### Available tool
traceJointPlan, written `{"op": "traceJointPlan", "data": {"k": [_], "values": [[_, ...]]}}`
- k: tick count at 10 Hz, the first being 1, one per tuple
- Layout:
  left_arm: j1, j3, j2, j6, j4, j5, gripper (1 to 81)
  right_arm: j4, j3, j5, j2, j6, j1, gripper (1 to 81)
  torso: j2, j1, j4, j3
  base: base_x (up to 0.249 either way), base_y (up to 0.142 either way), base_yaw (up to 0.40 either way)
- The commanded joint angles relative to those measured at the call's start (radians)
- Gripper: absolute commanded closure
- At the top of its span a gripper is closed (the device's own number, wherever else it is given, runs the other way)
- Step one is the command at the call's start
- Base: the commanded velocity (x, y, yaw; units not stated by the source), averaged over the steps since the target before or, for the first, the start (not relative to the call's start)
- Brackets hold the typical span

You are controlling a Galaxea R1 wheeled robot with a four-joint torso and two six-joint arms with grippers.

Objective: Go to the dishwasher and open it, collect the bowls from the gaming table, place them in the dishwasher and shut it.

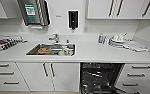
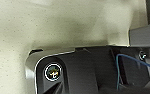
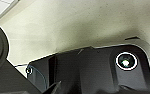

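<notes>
A long white counter (image 1: 96,53) spans the kitchen wall, and everything else sits around it. White wall cupboards (image 1: 121,8) hang above it. Below it are white cabinet doors (image 1: 48,75) and drawers (image 1: 6,75) toward one end, more drawers (image 1: 138,75) at the other. Between the doors and those far drawers, under the counter, the dishwasher (image 1: 99,77) stands open, showing its dark inside and wire racks. A steel sink (image 1: 52,49) is set into the counter, with dishes in it and a tap (image 1: 54,38) behind. On the wall above the counter hang a paper towel dispenser (image 1: 34,11) and a black soap dispenser (image 1: 73,19). White dishes (image 1: 118,40) are piled on the counter over the far drawers. Both wrist views show speckled pale floor (image 2: 53,22) beneath dark robot parts; whether either gripper's fingers are spread or pressed together I cannot tell.
</notes>
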Motion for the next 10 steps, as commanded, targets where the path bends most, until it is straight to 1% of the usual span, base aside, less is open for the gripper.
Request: {"op": "traceJointPlan", "data": {"k": [1, 3, 4, 6, 7, 10], "values": [[0.014, -0.044, 0.022, -0.005, -0.008, 0.005, 1.0, -0.018, -0.049, -0.058, 0.012, -0.007, 0.015, 1.0, 0.0, 0.0, 0.0, 0.0, 0.0, 0.0, 0.0], [0.019, -0.081, 0.051, -0.005, -0.009, 0.007, 1.0, -0.017, -0.154, -0.058, 0.092, -0.007, -0.002, 1.0, 0.0, 0.0, 0.0, 0.0, 0.0, 0.0, 0.0], [0.019, -0.099, 0.072, -0.005, -0.009, 0.011, 1.0, -0.018, -0.187, -0.058, 0.115, -0.007, -0.015, 1.0, 0.1, -0.064, 0.0, 0.0, 0.0, 0.0, 0.0], [0.029, -0.106, 0.086, -0.005, -0.009, 0.016, 1.0, -0.038, -0.193, -0.058, 0.124, -0.007, -0.037, 1.0, 0.121, -0.079, 0.0, 0.0, 0.0, 0.0, 0.0], [0.037, -0.107, 0.095, -0.005, -0.008, 0.016, 1.0, -0.041, -0.199, -0.058, 0.132, -0.007, -0.041, 1.0, 0.154, -0.101, 0.0, 0.001, 0.0, 0.0, 0.0], [0.057, -0.182, 0.158, -0.005, 0.001, 0.019, 1.0, -0.035, -0.225, -0.058, 0.147, -0.004, -0.046, 1.0, 0.258, -0.167, 0.0, 0.001, 0.0, 0.0, 0.0]]}}
